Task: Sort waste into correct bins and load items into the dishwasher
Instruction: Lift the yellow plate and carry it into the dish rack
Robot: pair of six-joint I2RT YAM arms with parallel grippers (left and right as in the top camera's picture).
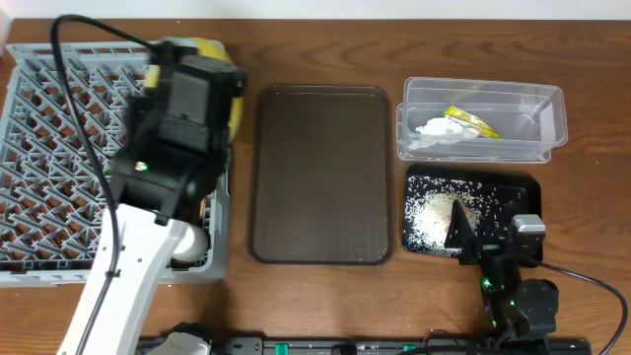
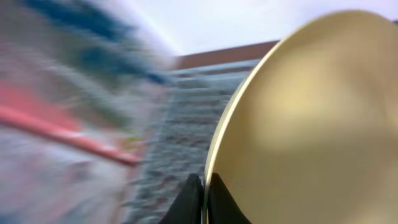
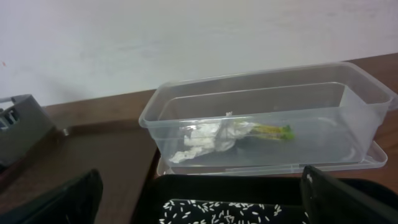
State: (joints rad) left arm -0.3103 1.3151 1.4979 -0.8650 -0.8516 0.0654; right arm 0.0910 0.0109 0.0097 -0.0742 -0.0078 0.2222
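Yellow plate (image 2: 298,118) x1, prob. gripped; tub (image 1: 554,101): 1 tissue (image 1: 432,128), 1 wrapper (image 1: 473,120).

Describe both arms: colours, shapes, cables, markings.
Left arm: white tubular link, black boxy wrist with a green light, a looping black cable over it, and black tapered fingers. Right arm: black, with a grey block, a green lamp, a trailing black cable and wide black fingers.

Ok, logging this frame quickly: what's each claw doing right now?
Left claw: shut on the yellow plate.
Right claw: open, holding nothing.
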